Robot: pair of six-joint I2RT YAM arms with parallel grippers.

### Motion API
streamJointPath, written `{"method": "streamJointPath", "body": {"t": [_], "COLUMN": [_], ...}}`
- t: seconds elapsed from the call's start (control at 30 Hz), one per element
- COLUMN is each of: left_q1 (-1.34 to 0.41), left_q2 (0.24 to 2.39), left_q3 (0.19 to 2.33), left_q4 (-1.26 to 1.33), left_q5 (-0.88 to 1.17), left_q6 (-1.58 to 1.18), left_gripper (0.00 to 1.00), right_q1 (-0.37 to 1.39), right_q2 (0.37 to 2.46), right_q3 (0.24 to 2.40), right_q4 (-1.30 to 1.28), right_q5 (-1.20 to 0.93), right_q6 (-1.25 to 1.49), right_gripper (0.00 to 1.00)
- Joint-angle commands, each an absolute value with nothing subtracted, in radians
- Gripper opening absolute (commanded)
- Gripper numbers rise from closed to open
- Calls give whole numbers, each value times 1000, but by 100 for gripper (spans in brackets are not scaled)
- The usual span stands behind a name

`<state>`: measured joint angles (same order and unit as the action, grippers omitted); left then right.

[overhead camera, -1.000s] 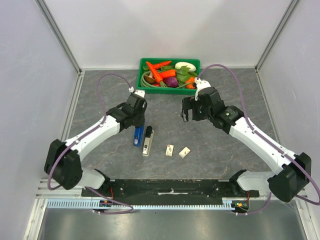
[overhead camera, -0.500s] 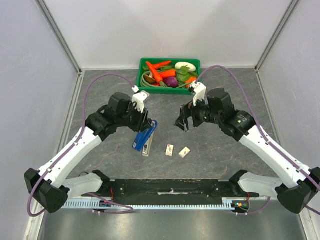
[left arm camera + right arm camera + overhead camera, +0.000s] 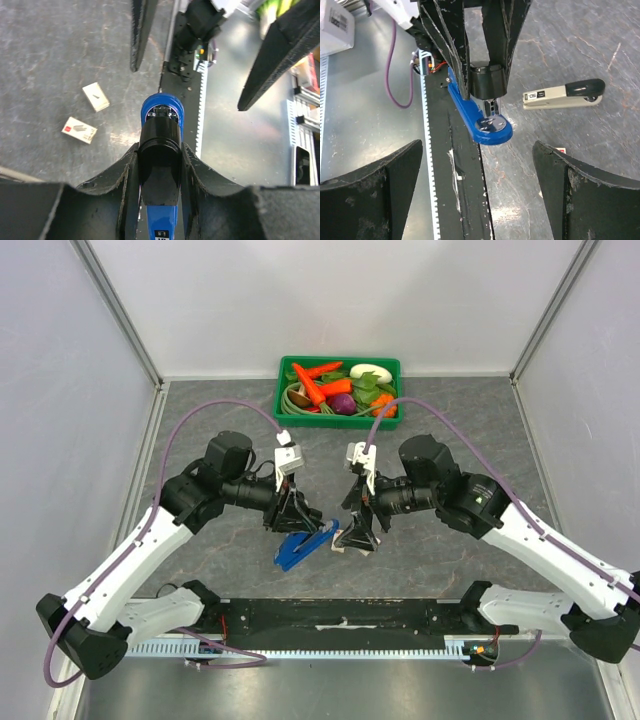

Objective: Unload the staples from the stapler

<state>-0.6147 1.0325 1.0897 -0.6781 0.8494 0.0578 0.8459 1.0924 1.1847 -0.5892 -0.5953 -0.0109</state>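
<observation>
My left gripper (image 3: 292, 518) is shut on the blue stapler (image 3: 300, 548) and holds it off the table, tilted, its nose toward my right gripper. In the left wrist view the fingers (image 3: 125, 175) clamp the stapler's black top (image 3: 160, 150). My right gripper (image 3: 357, 530) is open and empty just right of the stapler's nose. In the right wrist view its jaws (image 3: 476, 150) stand wide apart, facing the blue stapler (image 3: 482, 122). A beige stapler (image 3: 565, 95) lies on the table beyond.
Two small staple boxes (image 3: 96, 96) (image 3: 79, 130) lie on the table near the grippers. A green tray (image 3: 340, 361) of toy vegetables stands at the back centre. The black base rail (image 3: 340, 615) runs along the front edge.
My left gripper has lifted the blue stapler off the table and swung it toward the front. My right gripper has come up and left, close to the stapler's nose.
</observation>
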Motion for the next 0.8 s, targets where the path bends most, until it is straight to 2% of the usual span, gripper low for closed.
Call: {"method": "streamJointPath", "body": {"t": [0.0,0.37,0.67,0.77], "left_q1": [-629,-641,-647,-647], "left_q2": [1003,997,991,982], "left_q3": [1080,1062,1051,1048], "left_q4": [-614,-600,-600,-600], "left_q5": [1031,1061,1086,1088], "left_q6": [100,104,112,114], "left_gripper": [2,2,2,2], "right_q1": [879,974,1005,1005], "right_q2": [1095,1167,1180,1180], "right_q3": [1232,1241,1244,1243], "right_q4": [-592,-546,-519,-514], "right_q5": [-644,-598,-575,-578], "right_q6": [-57,-51,-48,-46], "right_gripper": [98,95,80,68]}}
